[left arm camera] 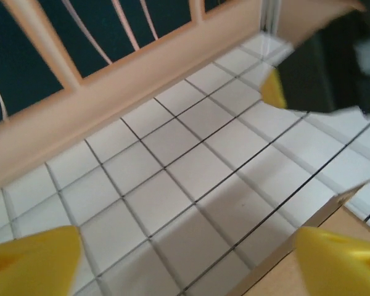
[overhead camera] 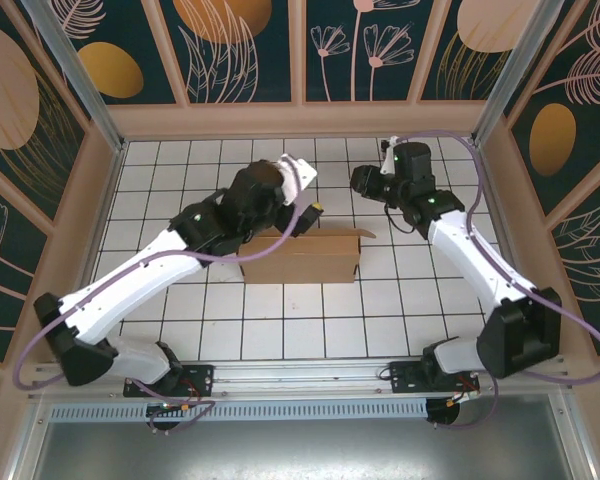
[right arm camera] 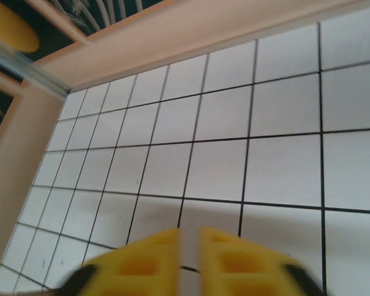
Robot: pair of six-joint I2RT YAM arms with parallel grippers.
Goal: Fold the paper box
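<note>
Left arm (overhead camera: 150, 275) is reaching diagonally inward from its base, elbow low. Left end effector (left arm camera: 185, 262) is showing its fingers spread wide. Right arm (overhead camera: 470, 255) is angling inward, wrist turned leftward. Right end effector (right arm camera: 189, 259) is showing its fingers pressed together.

A tabletop (overhead camera: 310, 320) of white square tiles with dark grout fills the centre of the frame. A pale wooden rim (overhead camera: 300, 120) borders it on three sides. Above and beside stand dark teal panels (overhead camera: 245, 50) painted with orange ovals and pale plant outlines. A slotted metal strip (overhead camera: 280, 410) runs along the bottom.
</note>
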